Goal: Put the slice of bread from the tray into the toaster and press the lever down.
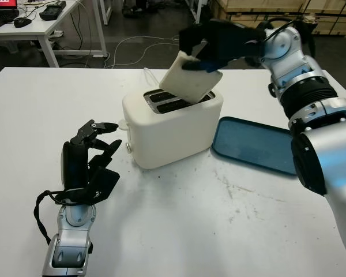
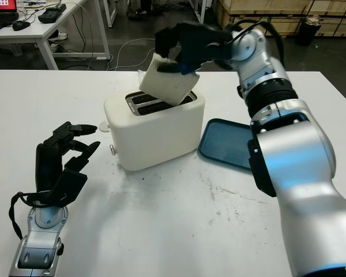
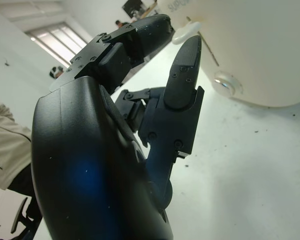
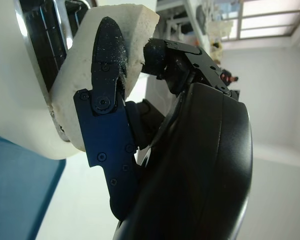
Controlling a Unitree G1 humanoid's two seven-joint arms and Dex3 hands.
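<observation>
right hand [image 2: 181, 49] holds bread [image 2: 166, 82] tilted over toaster [image 2: 155, 130] slot, left hand [image 2: 60, 158] open nr toaster

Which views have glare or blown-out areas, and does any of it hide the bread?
Right wrist view: bright windows wash out the background, but the bread in the right hand reads fine. Left wrist view: the toaster wall is nearly blown white and a window glares behind the left hand. Left eye view: even light, soft shadow by the tray.

One toaster [image 1: 173, 130] with two slots, one slice of bread [image 1: 190, 81], one blue tray [image 1: 255, 145], and two robot hands: left hand [image 1: 87, 164], right hand [image 1: 216, 45]. Possibly one lever knob [image 1: 128, 148] on the toaster's side.
</observation>
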